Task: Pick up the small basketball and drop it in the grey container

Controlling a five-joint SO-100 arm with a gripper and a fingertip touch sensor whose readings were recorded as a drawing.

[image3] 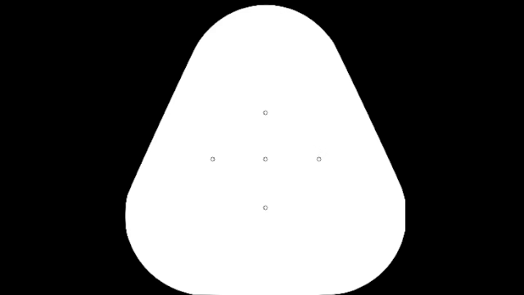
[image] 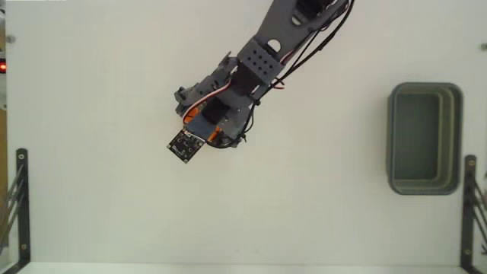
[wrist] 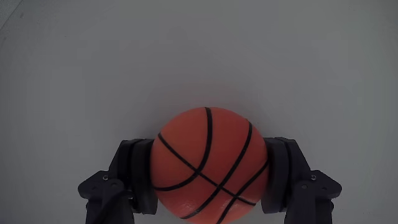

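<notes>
In the wrist view the gripper (wrist: 210,180) clamps the ball (wrist: 210,163) between its two fingers (wrist: 138,174) above the white table (wrist: 93,62). In the fixed view the empty tub (image: 424,138) sits far right, well apart from the arm (image: 251,72).

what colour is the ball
Orange with thin black seam lines, clearest in the wrist view: ball.

In the fixed view the arm (image: 259,68) hides the ball almost entirely. In the wrist view the ball's (wrist: 210,163) underside is cut off.
</notes>
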